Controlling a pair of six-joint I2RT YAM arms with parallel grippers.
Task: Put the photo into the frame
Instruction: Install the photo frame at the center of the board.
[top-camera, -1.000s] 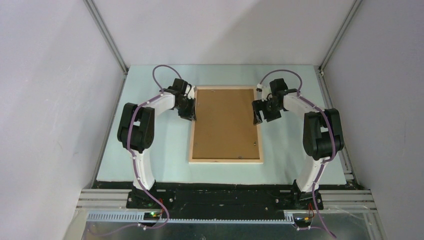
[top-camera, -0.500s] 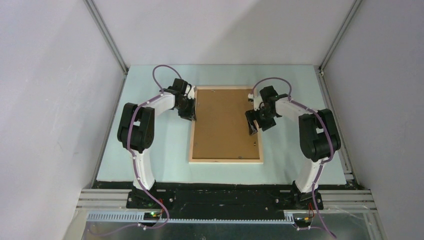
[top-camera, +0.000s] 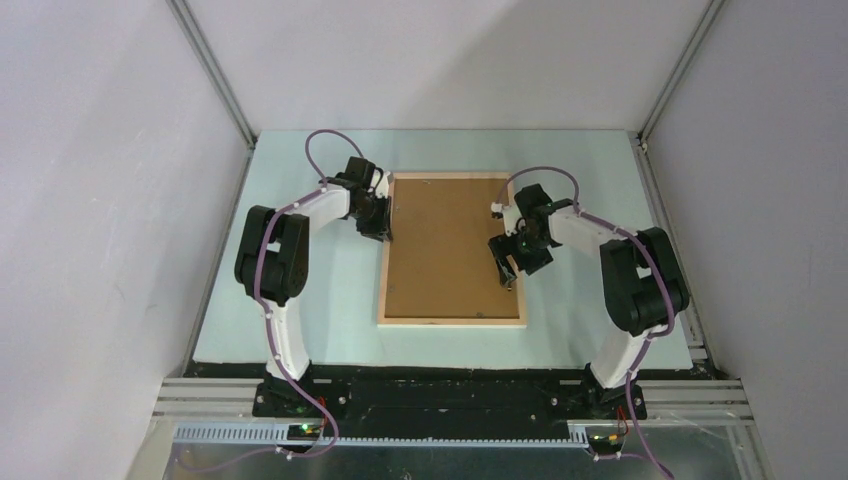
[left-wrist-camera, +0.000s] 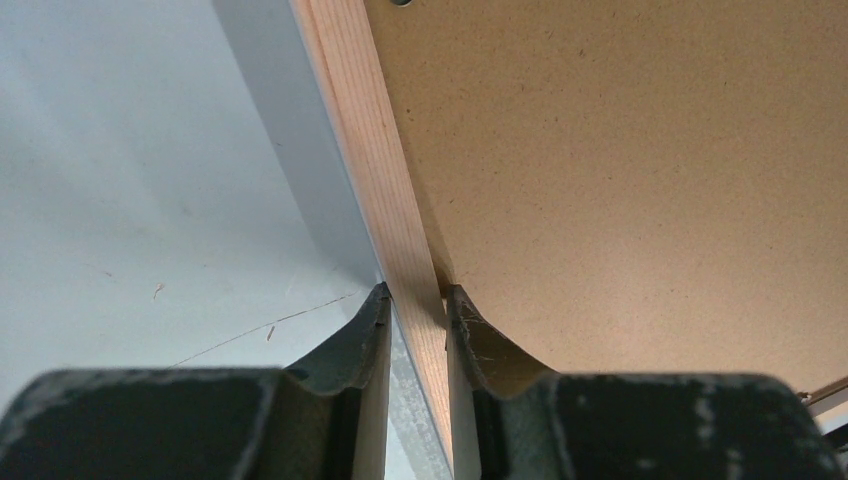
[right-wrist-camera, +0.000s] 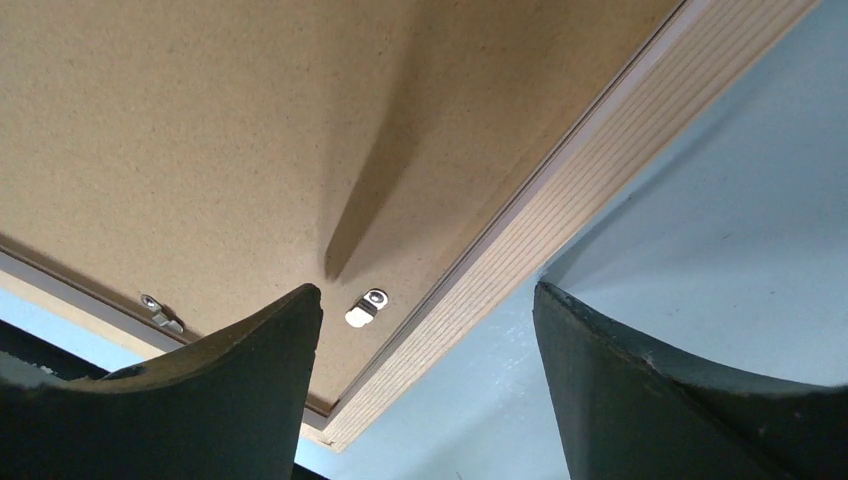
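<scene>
The frame (top-camera: 452, 320) lies face down mid-table, pale wood back edges up, with the brown backing board (top-camera: 450, 250) set in it. The photo is not in view. My left gripper (top-camera: 378, 232) is shut on the frame's left rail; in the left wrist view its fingers (left-wrist-camera: 415, 300) pinch the wood rail (left-wrist-camera: 360, 130) beside the board (left-wrist-camera: 620, 170). My right gripper (top-camera: 506, 268) is open and empty above the frame's right rail (right-wrist-camera: 600, 150). A small metal turn tab (right-wrist-camera: 366, 305) on the board (right-wrist-camera: 200, 120) lies between its fingers (right-wrist-camera: 428, 295).
A second metal tab (right-wrist-camera: 160, 315) sits at the board's near edge. The pale green mat (top-camera: 330, 300) surrounds the frame. Grey enclosure walls and aluminium posts (top-camera: 215, 75) close in the back and sides.
My right gripper has moved nearer along the frame's right rail. The left arm and the frame have not moved.
</scene>
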